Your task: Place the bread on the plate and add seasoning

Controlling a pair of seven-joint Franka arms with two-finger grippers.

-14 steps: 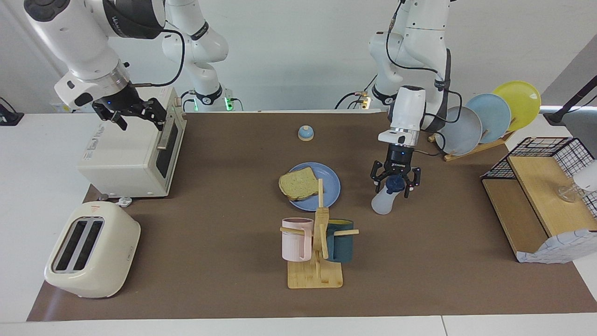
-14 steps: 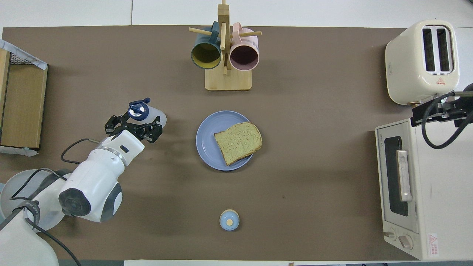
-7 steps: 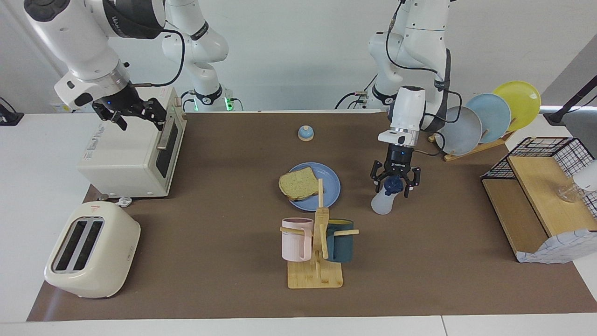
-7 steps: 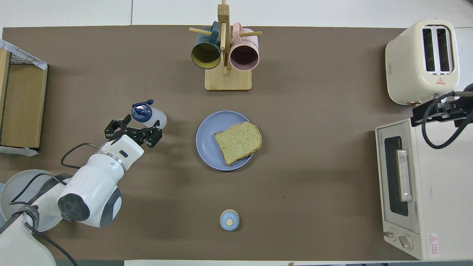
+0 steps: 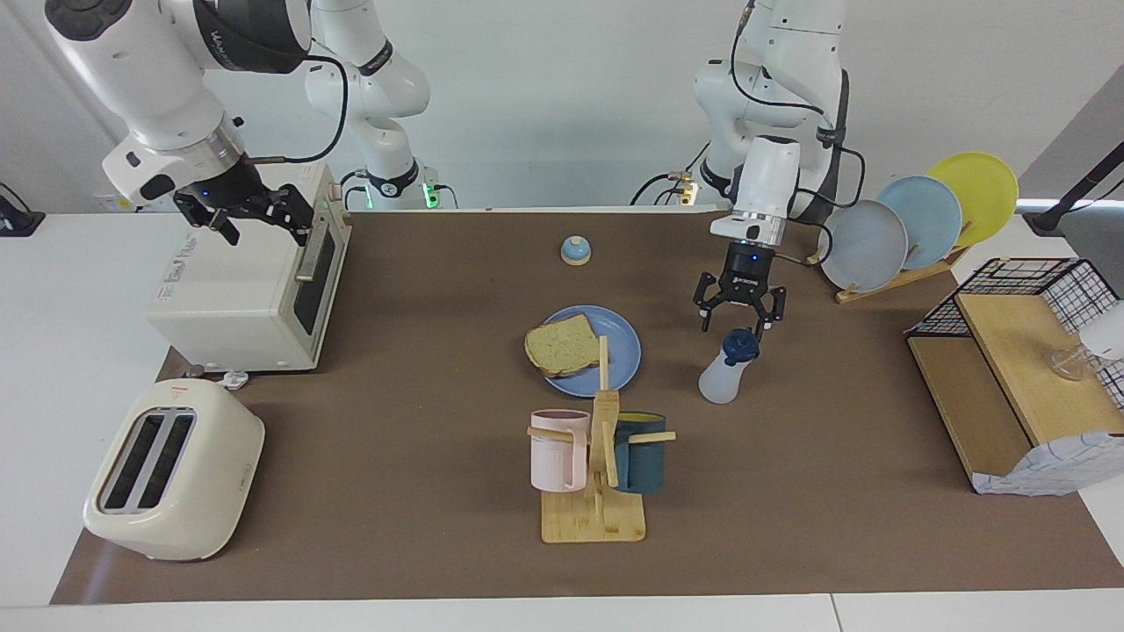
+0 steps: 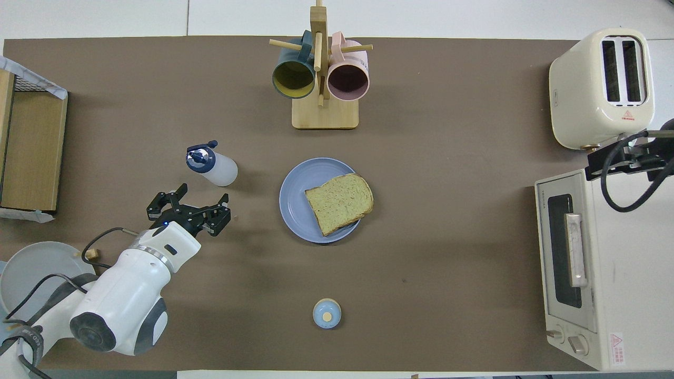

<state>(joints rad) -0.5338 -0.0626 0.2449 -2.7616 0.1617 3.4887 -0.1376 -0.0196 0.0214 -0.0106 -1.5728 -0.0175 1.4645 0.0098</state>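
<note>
The bread (image 5: 560, 345) (image 6: 339, 202) lies on the blue plate (image 5: 619, 351) (image 6: 295, 202) in the middle of the mat, overhanging its rim toward the right arm's end. The seasoning (image 5: 728, 369) (image 6: 210, 163) stands upright on the mat beside the plate, toward the left arm's end, dark cap on top. My left gripper (image 5: 739, 318) (image 6: 188, 202) hangs open in the air beside the bottle, on the robots' side and clear of it, holding nothing. My right gripper (image 5: 259, 219) (image 6: 624, 158) waits open over the toaster oven's top.
A mug tree (image 5: 595, 474) (image 6: 321, 79) with pink and teal mugs stands farther from the robots than the plate. A small bell (image 5: 575, 251) sits nearer them. Toaster oven (image 5: 246, 290) and toaster (image 5: 171, 470) fill the right arm's end; plate rack (image 5: 913, 228) and wire shelf (image 5: 1019, 377) the left arm's.
My left gripper, which stood around the bottle's cap, has drawn back toward the robots, leaving the seasoning standing alone. The right arm has not moved.
</note>
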